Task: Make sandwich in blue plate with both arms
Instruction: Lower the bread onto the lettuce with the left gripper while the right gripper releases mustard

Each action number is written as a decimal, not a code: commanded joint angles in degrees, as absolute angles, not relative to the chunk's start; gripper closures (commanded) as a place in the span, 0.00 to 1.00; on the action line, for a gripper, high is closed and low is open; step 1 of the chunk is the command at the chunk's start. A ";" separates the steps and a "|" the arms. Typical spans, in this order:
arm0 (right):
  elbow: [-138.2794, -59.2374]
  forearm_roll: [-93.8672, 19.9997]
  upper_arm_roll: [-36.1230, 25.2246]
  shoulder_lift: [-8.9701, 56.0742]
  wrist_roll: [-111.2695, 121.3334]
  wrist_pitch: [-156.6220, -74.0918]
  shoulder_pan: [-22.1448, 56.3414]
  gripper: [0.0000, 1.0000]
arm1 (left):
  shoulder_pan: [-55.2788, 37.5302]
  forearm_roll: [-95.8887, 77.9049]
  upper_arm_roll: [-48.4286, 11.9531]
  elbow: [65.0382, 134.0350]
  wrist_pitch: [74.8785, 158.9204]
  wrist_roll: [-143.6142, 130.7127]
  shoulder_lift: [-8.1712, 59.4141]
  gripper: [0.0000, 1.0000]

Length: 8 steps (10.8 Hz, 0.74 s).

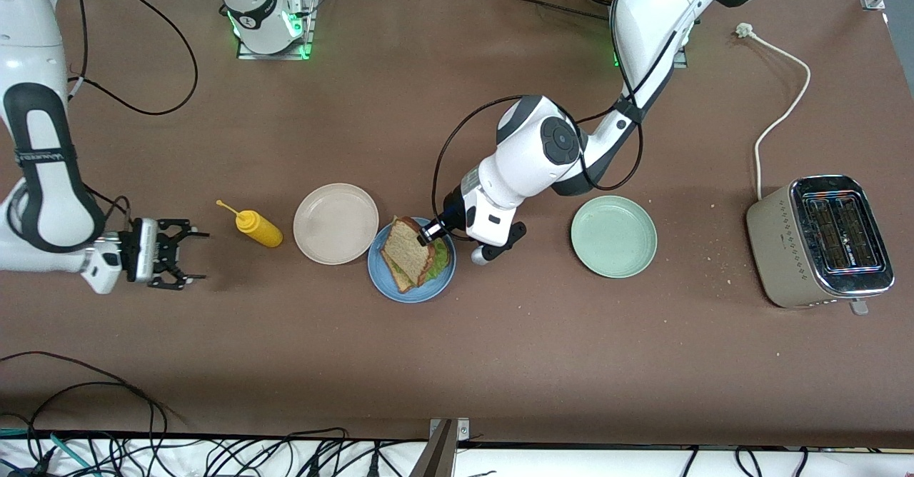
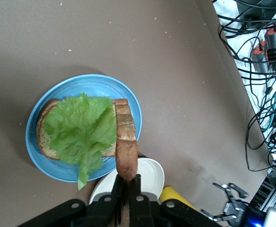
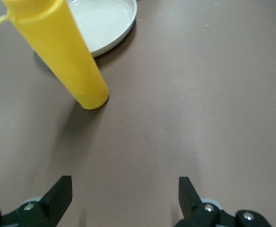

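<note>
The blue plate (image 1: 410, 290) was set on the brown bench (image 1: 500, 363), just beside the beige plate (image 1: 335, 223) and touching or nearly touching its rim. Seen from the front camera, the beige plate lay at about ten o'clock from the blue one, and the mint-green plate (image 1: 613, 236) at about three o'clock, well apart.

On the blue plate a slice of bread (image 2: 44, 142) was laid flat, covered by a lettuce leaf (image 2: 81, 130). The second slice (image 2: 124, 137) was held on edge over the plate by the left hand (image 2: 127, 189), whose fingers were clamped tight on its crust; whether its lower edge touched the lettuce could not be told. In the front view this tilted slice (image 1: 408, 252) was seen leaning over the leaf, with the left hand (image 1: 433, 233) at its two o'clock corner.

The right hand (image 1: 193, 255) was held low over bare bench toward the right arm's end, its fingers (image 3: 57, 195) spread wide and nothing between them. A yellow squeeze bottle (image 1: 258, 228) was lying on its side between that hand and the beige plate.

A toaster (image 1: 821, 241) was placed at the left arm's end of the bench, its white cord (image 1: 782, 106) trailing away toward twelve o'clock.
</note>
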<state>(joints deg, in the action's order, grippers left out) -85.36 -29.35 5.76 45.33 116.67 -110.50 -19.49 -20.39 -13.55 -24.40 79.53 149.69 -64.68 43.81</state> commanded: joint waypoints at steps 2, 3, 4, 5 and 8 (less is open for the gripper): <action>-86.12 -18.47 3.26 34.31 89.65 -107.51 -15.49 0.00 | -23.81 -12.66 -20.75 77.96 150.47 -65.13 45.35 1.00; -86.92 -18.46 1.60 32.02 81.56 -106.27 -13.55 0.00 | -24.08 -12.74 -20.74 77.87 150.47 -65.21 45.61 1.00; -87.79 -18.28 1.32 29.99 75.12 -106.00 -12.75 0.00 | -24.34 -12.74 -20.57 77.87 150.56 -65.30 45.88 1.00; -89.19 -18.11 1.06 27.88 67.40 -105.56 -12.05 0.00 | -24.52 -12.66 -20.57 77.87 150.56 -65.30 46.14 1.00; -93.15 -16.27 0.00 20.94 44.54 -104.33 -8.19 0.00 | -25.05 -12.83 -19.95 77.78 150.64 -65.56 46.32 1.00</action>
